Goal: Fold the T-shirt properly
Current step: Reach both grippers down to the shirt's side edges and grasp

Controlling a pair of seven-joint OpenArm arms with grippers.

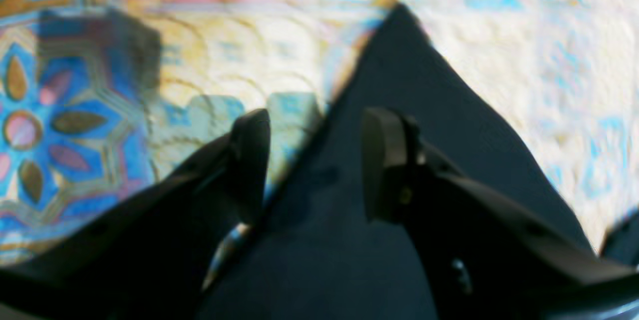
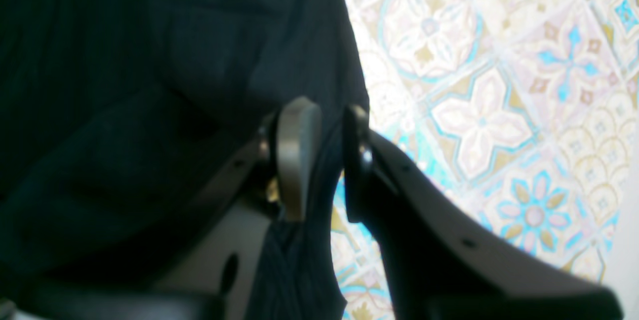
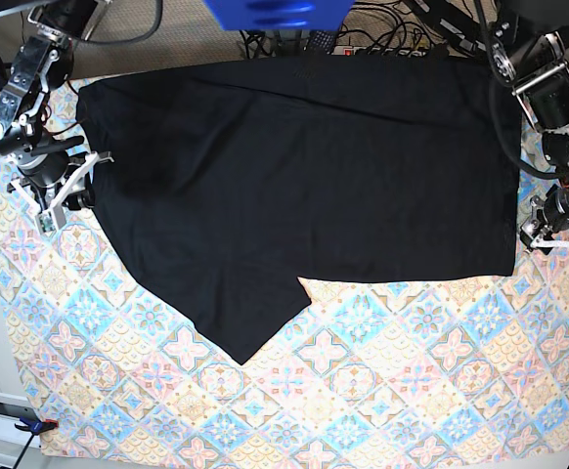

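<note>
Right gripper: jaws nearly together, not clamped on anything yet, hovering above the T-shirt at its edge. In the base view the right gripper sits at the shirt's left edge, near the sleeve end.

Left gripper: jaws standing apart, nothing between them. They hover over a pointed corner of the black cloth, one finger above the tablecloth, the other above the fabric. Whether the fingertips touch the cloth, can't tell — view is blurred. In the base view this gripper is at the shirt's right edge, low corner.

Shirt lies spread flat across the upper part of the patterned tablecloth, one flap pointing down toward the front.

Risks, as a judgement: left jaws straddle the shirt's edge, so closing there could catch tablecloth along with the shirt, or miss the corner altogether. If the right pinch comes out thin and near the hem, a pull could slip it free. One-sided lifting would drag and skew the shirt.
</note>
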